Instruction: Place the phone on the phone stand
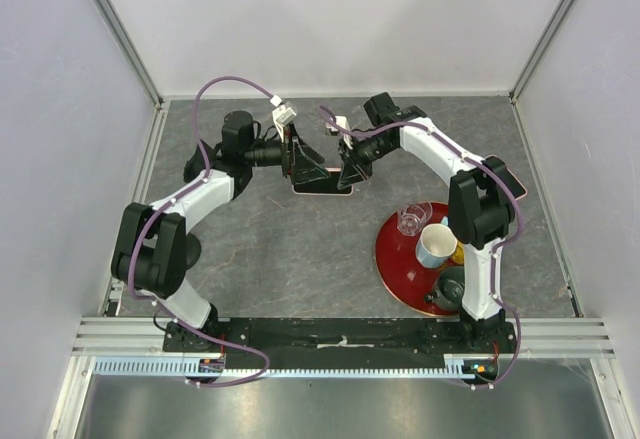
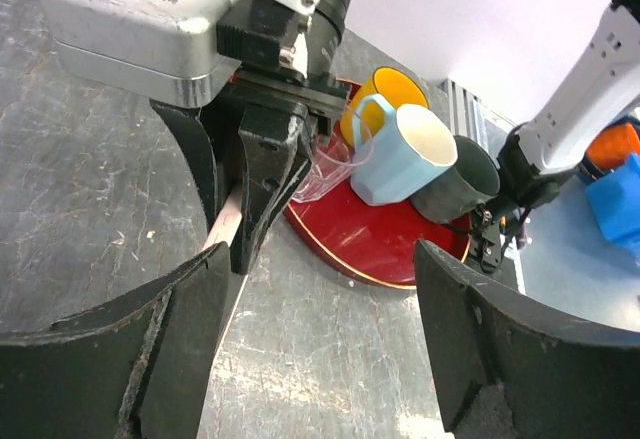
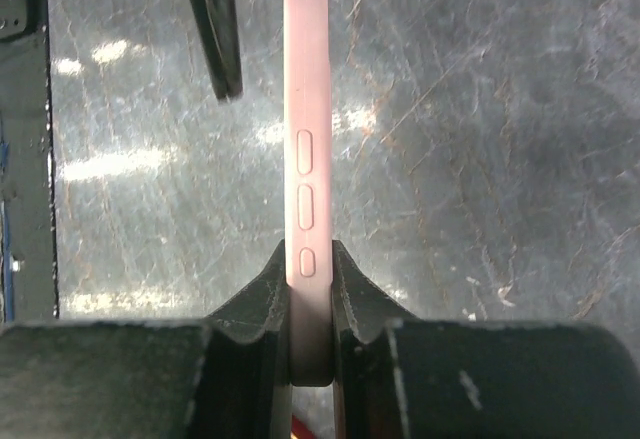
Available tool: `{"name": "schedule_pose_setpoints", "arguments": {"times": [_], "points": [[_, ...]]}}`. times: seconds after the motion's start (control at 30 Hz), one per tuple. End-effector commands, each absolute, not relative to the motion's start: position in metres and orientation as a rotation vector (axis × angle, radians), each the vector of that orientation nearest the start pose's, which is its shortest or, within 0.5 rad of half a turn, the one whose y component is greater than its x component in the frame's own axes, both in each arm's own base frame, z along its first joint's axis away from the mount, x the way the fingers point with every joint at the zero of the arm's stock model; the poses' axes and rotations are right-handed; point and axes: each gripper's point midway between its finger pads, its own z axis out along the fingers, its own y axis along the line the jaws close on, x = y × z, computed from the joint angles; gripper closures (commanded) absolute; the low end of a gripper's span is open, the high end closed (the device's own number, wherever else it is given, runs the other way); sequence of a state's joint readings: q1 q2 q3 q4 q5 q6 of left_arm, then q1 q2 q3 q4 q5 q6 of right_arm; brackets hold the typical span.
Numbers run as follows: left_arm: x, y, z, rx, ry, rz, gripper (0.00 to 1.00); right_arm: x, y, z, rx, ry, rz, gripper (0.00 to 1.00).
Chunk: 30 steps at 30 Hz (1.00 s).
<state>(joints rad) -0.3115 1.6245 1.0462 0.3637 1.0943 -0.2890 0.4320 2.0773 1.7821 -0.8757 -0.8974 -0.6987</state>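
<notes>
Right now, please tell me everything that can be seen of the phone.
The phone is a thin slab in a pale pink, soft-looking case, and its face looks dark from above. Three slim buttons sit in a row along the edge that faces the right wrist camera. The right gripper is shut across its thickness near one end. It is over the grey table, toward the back; whether it touches the table cannot be told.
</notes>
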Motion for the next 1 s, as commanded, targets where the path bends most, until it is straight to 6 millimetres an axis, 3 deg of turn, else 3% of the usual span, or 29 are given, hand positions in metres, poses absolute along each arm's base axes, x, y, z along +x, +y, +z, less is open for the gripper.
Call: {"name": "schedule_pose_setpoints", "arguments": {"times": [0.0, 0.27, 0.7, 0.8, 0.93, 0.97], "points": [[0.323, -0.278, 0.240, 0.979, 1.533, -1.373, 0.20, 0.337, 0.293, 0.159, -1.568, 1.779, 1.175, 1.00], [0.337, -0.283, 0.218, 0.960, 1.621, -1.384, 0.20, 0.325, 0.286, 0.171, -1.599, 1.745, 1.196, 1.00], [0.321, -0.304, 0.192, 1.091, 1.664, -1.491, 0.26, 0.319, 0.276, 0.185, -1.601, 1.715, 1.163, 1.00], [0.319, -0.308, 0.188, 1.108, 1.677, -1.492, 0.37, 0.320, 0.274, 0.184, -1.594, 1.727, 1.159, 1.00], [0.327, -0.309, 0.182, 1.105, 1.696, -1.436, 0.74, 0.327, 0.274, 0.180, -1.575, 1.761, 1.152, 1.00], [0.327, -0.310, 0.181, 1.104, 1.698, -1.428, 0.78, 0.327, 0.275, 0.179, -1.571, 1.767, 1.155, 1.00]]}}
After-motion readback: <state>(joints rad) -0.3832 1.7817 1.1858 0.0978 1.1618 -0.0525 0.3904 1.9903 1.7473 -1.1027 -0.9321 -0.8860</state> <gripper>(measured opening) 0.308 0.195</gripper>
